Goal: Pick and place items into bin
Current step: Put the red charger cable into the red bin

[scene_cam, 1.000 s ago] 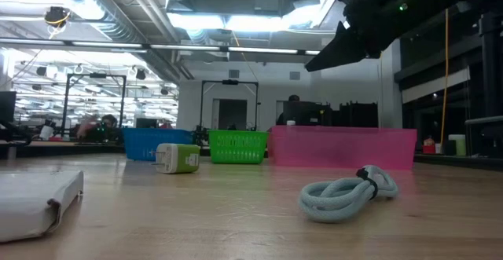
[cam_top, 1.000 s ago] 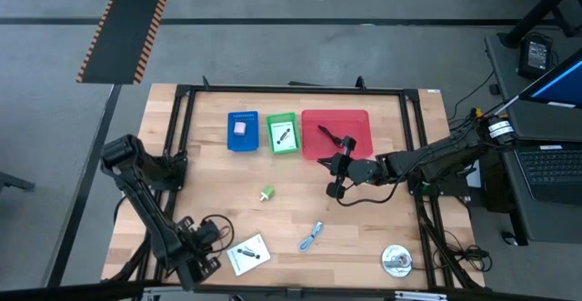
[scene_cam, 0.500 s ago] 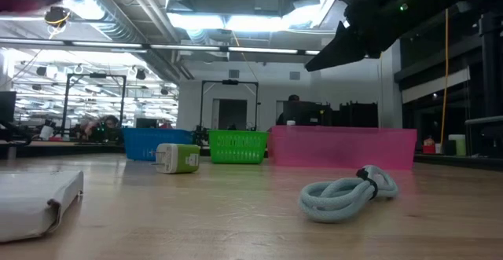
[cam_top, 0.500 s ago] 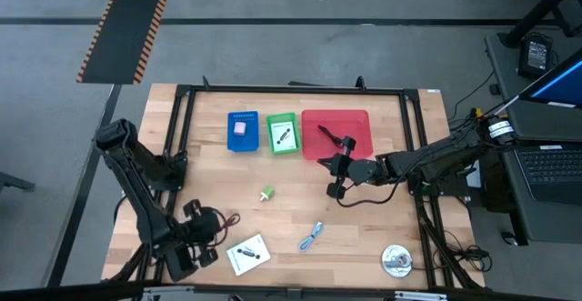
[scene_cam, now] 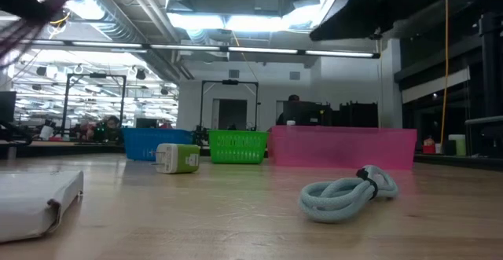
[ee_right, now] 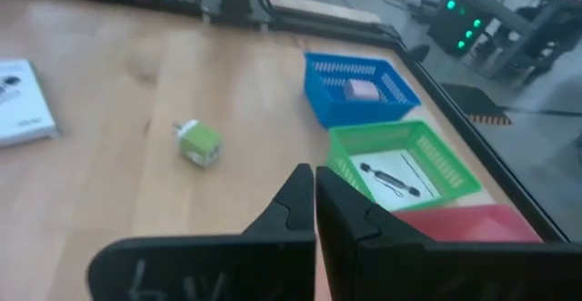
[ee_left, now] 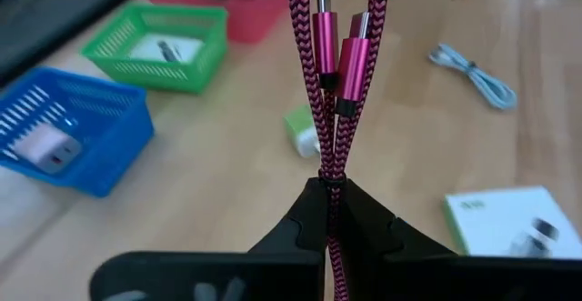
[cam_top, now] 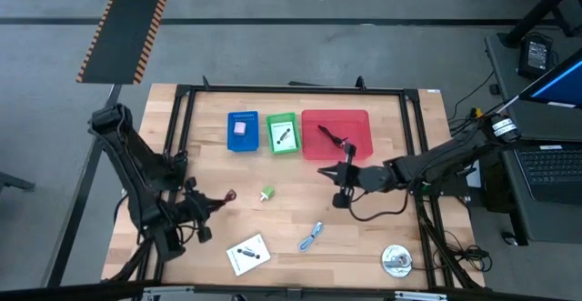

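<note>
Left gripper [ee_left: 329, 212] is clamped tight on the maroon cable [ee_left: 338, 74], pinching the folded braid mid-loop, plugs sticking out on the wrist camera's side of the fingers; it hangs above the table's left front area. Cable is light, limp and will swing, so the pinch at the bundled strands looks like the right hold.

Red bin [cam_top: 336, 134] already holds a cable, probably the match, though its contents are too small to be sure. Path there crosses the green-white piece [cam_top: 266, 194] and passes the blue bin [cam_top: 242, 130] and green bin [cam_top: 282, 133]; carry high to clear their rims.

Right gripper [cam_top: 338, 185], fingers together and empty, sits just in front of the red bin, crowding the approach.

Light-blue cable [cam_top: 311, 236] and white packet [cam_top: 247, 254] lie near the front edge, well apart.
</note>
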